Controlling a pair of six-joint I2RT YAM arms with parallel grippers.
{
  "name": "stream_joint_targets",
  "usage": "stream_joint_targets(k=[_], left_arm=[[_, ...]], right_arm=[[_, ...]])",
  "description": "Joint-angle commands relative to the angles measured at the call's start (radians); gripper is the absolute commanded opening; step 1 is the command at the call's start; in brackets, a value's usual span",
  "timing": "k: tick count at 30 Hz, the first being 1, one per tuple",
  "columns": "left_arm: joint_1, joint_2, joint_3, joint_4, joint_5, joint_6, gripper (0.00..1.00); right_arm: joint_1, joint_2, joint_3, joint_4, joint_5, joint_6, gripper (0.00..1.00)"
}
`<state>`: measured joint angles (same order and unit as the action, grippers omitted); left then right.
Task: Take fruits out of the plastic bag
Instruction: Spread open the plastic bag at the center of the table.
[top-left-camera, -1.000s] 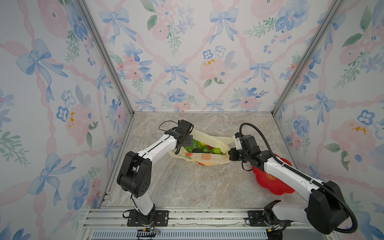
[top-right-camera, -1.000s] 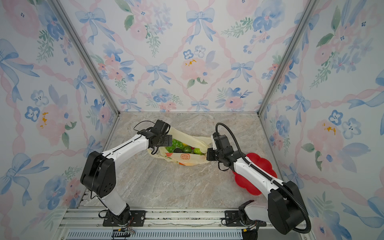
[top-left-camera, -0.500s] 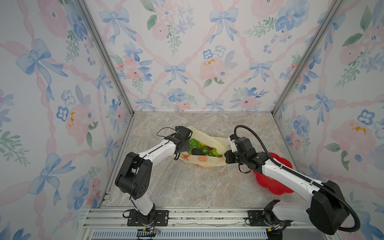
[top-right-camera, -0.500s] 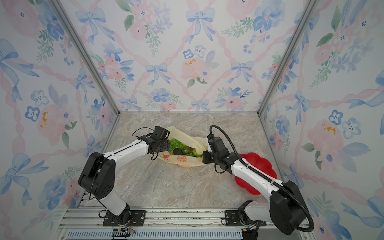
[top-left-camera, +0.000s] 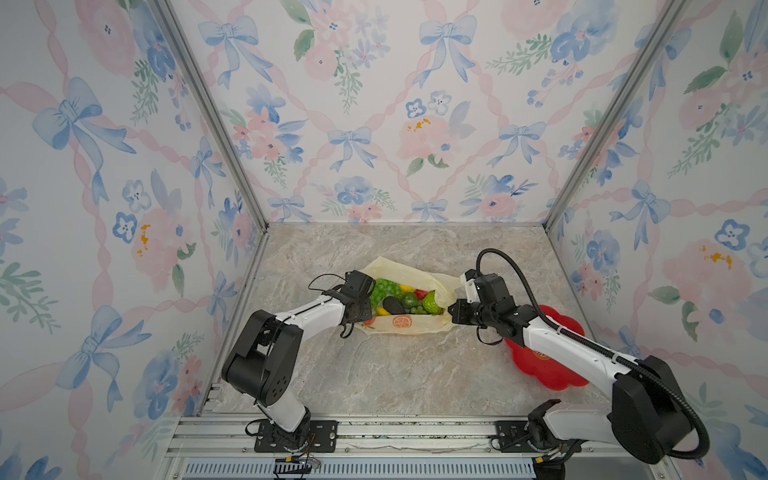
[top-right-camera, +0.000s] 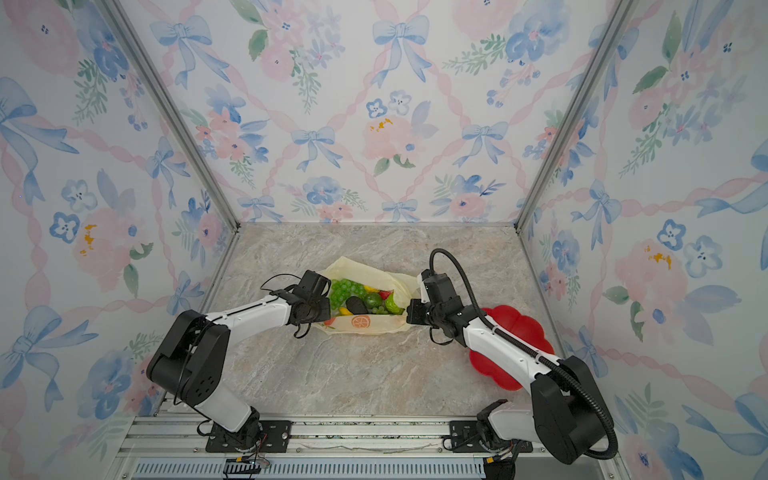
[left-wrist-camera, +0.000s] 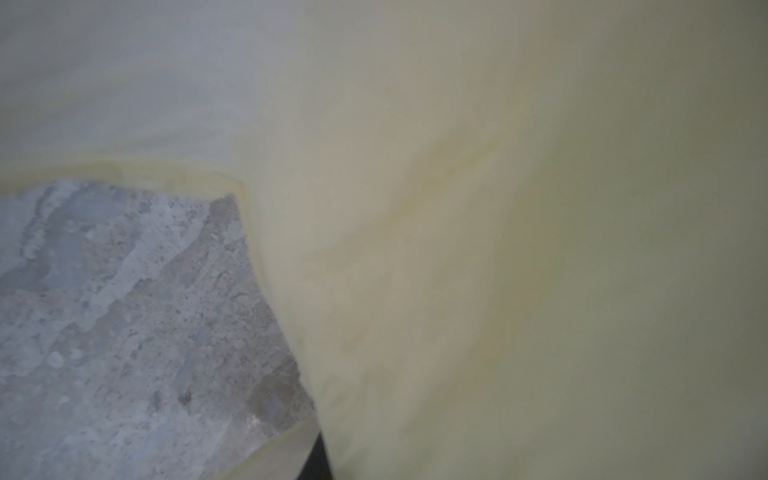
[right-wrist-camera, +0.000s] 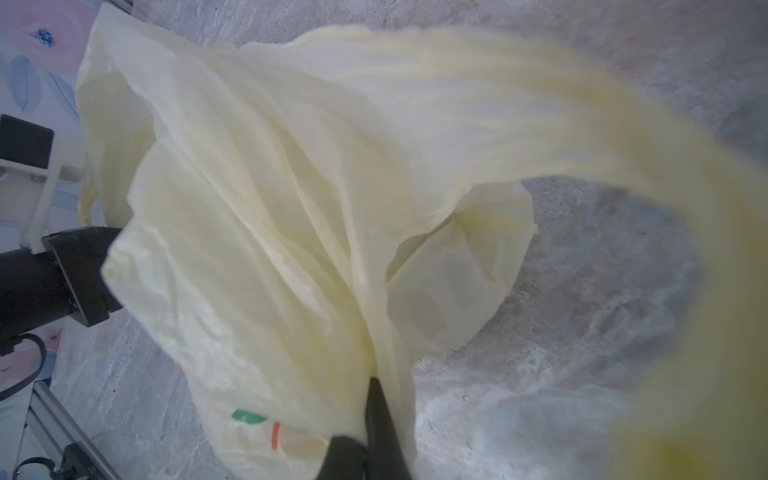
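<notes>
Two arms flank the plastic bag (top-left-camera: 415, 328) lying on the tabletop (top-left-camera: 395, 374). The right jaws are pinched closed on the bag's film at one end; the left jaws sit at the opposite rim, film hiding them, so their opening cannot be told. Between the jaws the mouth gapes over green grapes (top-left-camera: 380, 290), a dark avocado (top-left-camera: 392, 305) and a strawberry (top-left-camera: 421, 294).

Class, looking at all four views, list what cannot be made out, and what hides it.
- Left tool jaws: in both top views its own wrist covers them; the left wrist view is mostly blurred plastic bag.
- Fruits: whatever lies under the top layer is hidden.
- Red plate: partly under the right arm.
</notes>
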<state>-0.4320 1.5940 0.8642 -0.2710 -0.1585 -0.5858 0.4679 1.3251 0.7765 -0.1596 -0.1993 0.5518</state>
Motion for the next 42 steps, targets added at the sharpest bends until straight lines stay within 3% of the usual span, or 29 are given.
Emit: stream_joint_targets(k=[1, 6, 11, 15, 20, 23, 27, 32, 37, 40, 42], left_arm=[[0.072, -0.099, -0.094, 0.072, 0.006, -0.041, 0.02], [0.153, -0.258, -0.241, 0.133, -0.036, -0.085, 0.00], [0.149, -0.296, -0.275, 0.140, 0.016, -0.055, 0.00], [0.101, -0.296, -0.287, 0.141, 0.041, -0.044, 0.00], [-0.033, -0.308, -0.280, 0.139, 0.018, -0.025, 0.00], [-0.066, -0.327, -0.289, 0.140, 0.003, -0.028, 0.00], [-0.088, -0.331, -0.296, 0.142, 0.001, -0.037, 0.00], [-0.148, -0.325, -0.293, 0.156, 0.005, -0.045, 0.00], [-0.181, -0.324, -0.302, 0.156, -0.001, -0.059, 0.00], [-0.192, -0.340, -0.318, 0.158, 0.002, -0.065, 0.00], [-0.198, -0.352, -0.331, 0.157, 0.005, -0.065, 0.05]], right_arm=[[-0.107, 0.029, -0.020, 0.111, -0.112, 0.081, 0.00], [-0.254, 0.156, -0.037, 0.381, -0.320, 0.285, 0.00], [-0.208, 0.297, 0.078, 0.429, -0.326, 0.332, 0.00], [-0.137, 0.368, 0.193, 0.293, -0.228, 0.247, 0.01], [-0.080, 0.348, 0.279, 0.081, -0.082, 0.122, 0.58], [-0.046, 0.282, 0.303, -0.073, 0.068, 0.025, 0.75], [0.043, 0.208, 0.322, -0.230, 0.306, -0.045, 0.86], [0.152, 0.244, 0.366, -0.281, 0.440, -0.026, 0.90], [0.173, 0.379, 0.448, -0.310, 0.488, 0.008, 0.89], [0.172, 0.446, 0.488, -0.306, 0.468, 0.009, 0.85], [0.169, 0.489, 0.515, -0.311, 0.460, 0.004, 0.78]])
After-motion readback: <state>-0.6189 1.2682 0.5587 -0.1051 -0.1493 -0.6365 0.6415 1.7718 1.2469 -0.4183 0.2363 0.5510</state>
